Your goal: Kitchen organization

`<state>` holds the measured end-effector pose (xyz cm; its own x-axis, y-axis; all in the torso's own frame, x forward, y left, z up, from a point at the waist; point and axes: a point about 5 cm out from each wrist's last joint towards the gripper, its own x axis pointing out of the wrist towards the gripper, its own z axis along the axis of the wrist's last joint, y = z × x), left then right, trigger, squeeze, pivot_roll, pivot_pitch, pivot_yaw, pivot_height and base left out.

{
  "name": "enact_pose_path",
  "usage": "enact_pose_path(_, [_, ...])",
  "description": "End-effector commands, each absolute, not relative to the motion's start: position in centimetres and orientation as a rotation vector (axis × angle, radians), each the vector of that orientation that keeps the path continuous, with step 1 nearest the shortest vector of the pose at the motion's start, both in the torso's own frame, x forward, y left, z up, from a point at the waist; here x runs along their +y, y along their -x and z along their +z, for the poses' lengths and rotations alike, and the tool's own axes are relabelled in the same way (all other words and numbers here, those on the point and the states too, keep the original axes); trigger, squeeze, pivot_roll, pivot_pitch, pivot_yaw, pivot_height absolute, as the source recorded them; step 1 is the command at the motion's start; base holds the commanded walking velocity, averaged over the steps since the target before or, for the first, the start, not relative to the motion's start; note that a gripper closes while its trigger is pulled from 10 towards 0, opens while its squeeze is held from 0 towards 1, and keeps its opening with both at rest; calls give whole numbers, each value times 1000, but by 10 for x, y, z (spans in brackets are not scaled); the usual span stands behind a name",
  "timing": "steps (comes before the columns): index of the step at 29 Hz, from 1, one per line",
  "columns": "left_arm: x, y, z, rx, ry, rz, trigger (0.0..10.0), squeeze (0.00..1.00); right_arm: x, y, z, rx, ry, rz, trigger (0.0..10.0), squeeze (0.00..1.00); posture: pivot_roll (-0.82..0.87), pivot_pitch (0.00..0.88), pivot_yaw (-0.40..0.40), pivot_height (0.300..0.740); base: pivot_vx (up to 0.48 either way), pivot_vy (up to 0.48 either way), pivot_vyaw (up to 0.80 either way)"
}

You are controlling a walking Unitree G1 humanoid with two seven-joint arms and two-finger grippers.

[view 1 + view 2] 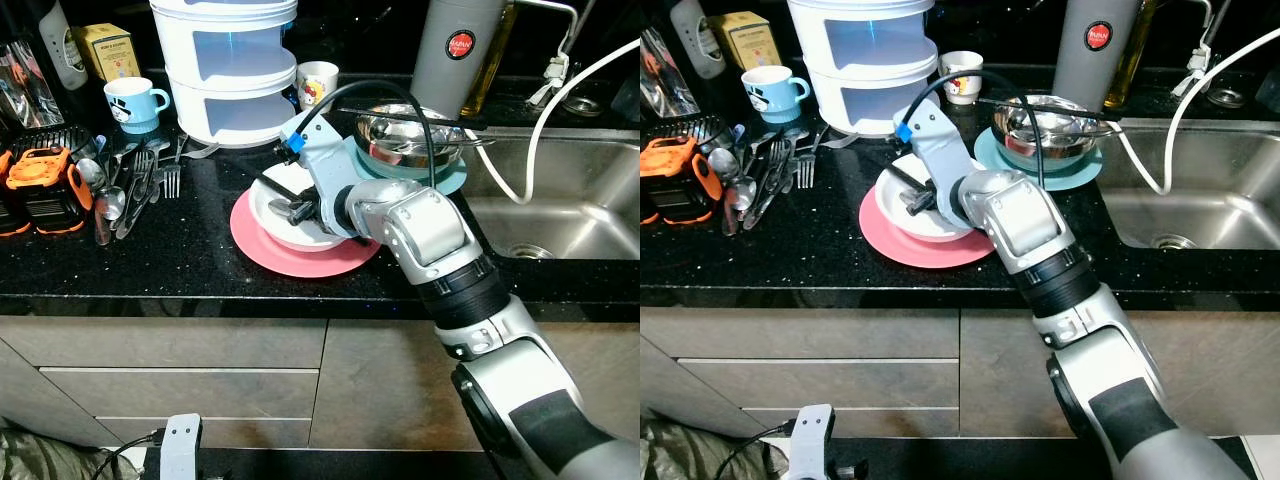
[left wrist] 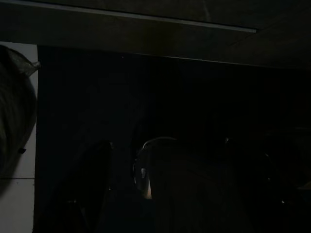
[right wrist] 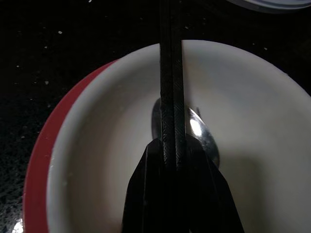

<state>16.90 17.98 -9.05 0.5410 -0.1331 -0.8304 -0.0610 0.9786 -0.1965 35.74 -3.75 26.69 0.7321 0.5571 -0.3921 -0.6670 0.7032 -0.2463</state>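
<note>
The right tool (image 3: 171, 97) reaches into the white bowl (image 1: 285, 215), which sits nested on the pink plate (image 1: 300, 255) on the black surface (image 1: 200, 250). In the right wrist view its two black fingers (image 3: 171, 73) are closed on a pair of black chopsticks, with a spoon (image 3: 201, 136) directly beneath them in the bottom of the bowl. The closed fingers do not pinch the spoon, they are only over it. The spoon's shiny bowl end peeks out on either side of the chopsticks, so its long axis appears to run roughly along the fingers' own line, the handle hidden under the tool.

Judging by the task, the chopsticks are probably to be taken out so the dishes can be sorted; loose cutlery (image 1: 140, 185) already lies left of the bowl, a likely destination. To the bowl's right stands a steel bowl (image 1: 405, 135) on a teal plate (image 1: 450, 180), the sink (image 1: 560, 215) further right. The left tool's state cannot be told from its dark wrist view.
</note>
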Motion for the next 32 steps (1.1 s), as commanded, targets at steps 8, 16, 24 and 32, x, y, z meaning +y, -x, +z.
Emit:
enact_pose_path(8, [178, -167, -92, 1003, 223, -35, 10000, 0, -27, -353, 283, 204, 335, 775, 0, 0, 8, 45, -28, 740, 0, 0, 0])
enact_pose_path(16, [178, -167, -92, 1003, 222, -36, 10000, 0, -18, -336, 332, -102, 53, 949, 0, 0, 7, 42, -24, 740, 0, 0, 0])
enact_pose_path(24, [177, -167, -91, 1001, 223, -34, 10000, 0, -36, -297, 349, -351, -483, 1235, 3686, 0, 13, 39, -24, 740, 0, 0, 0])
enact_pose_path(32, [178, -168, -91, 1008, 199, -51, 10000, 0, -55, -254, 323, -417, -744, 1445, 10000, 0, -4, 39, -6, 740, 0, 0, 0])
